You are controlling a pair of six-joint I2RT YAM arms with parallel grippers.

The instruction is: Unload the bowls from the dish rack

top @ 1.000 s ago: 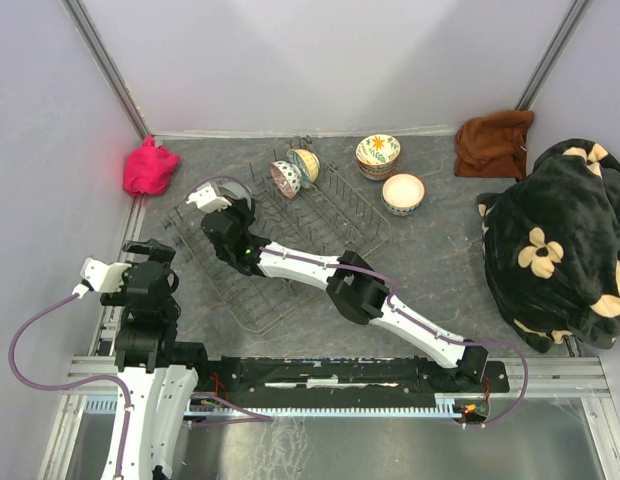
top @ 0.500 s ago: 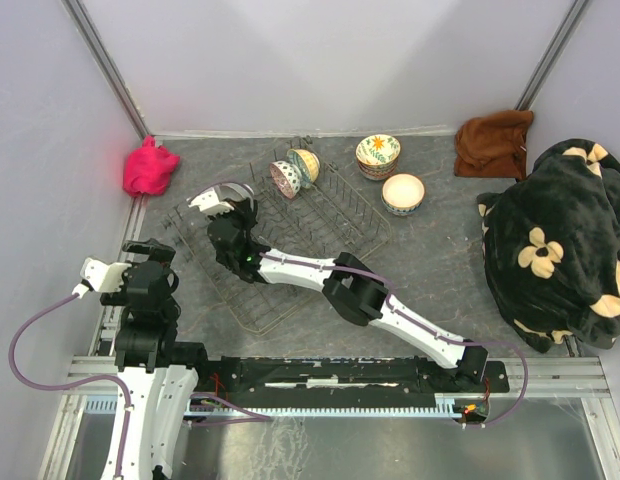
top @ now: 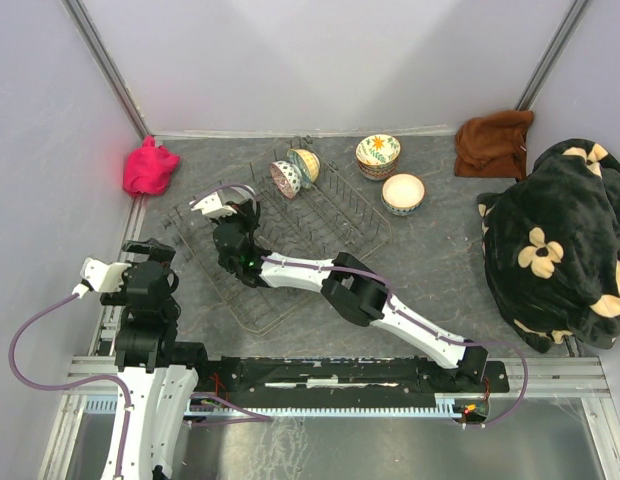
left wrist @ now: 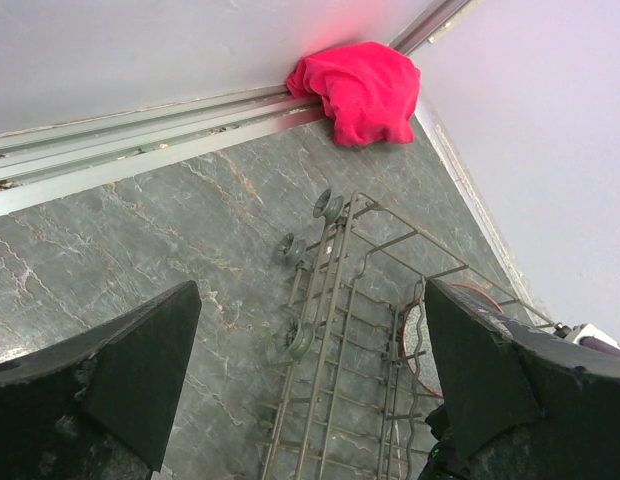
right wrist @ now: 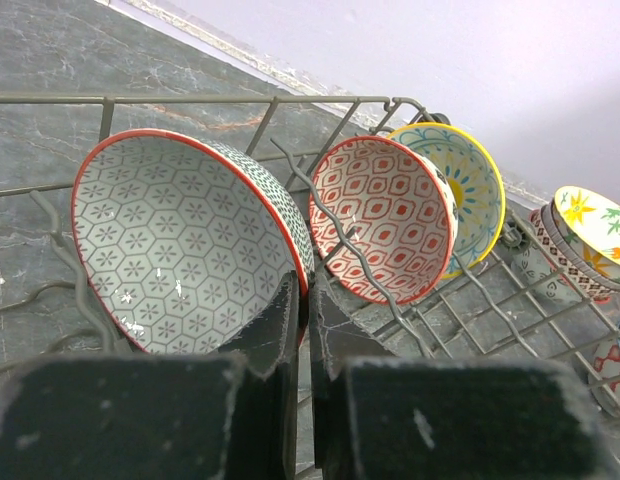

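The red-rimmed round ceramic bowl (right wrist: 180, 240) is pinched by the right gripper (right wrist: 305, 305); the left gripper (left wrist: 310, 330) is spread wide.

Pink cloth (top: 150, 168), brown cloth (top: 495, 142), probable blanket (top: 560, 245)

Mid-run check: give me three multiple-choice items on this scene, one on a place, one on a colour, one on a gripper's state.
1. Where on the table does the pink cloth lie?
A. far left corner
B. near right corner
C. the middle

2. What colour is the rim of the hexagon-patterned bowl that the right gripper pinches?
A. blue
B. red
C. black

3. How is the left gripper?
A. shut, empty
B. shut on an object
C. open, empty

Key: 1 A, the top view shows it where the far and left walls meet. 2 B, the right wrist view shows a red edge. 3 C, its fingers stand wide apart with nothing between them.
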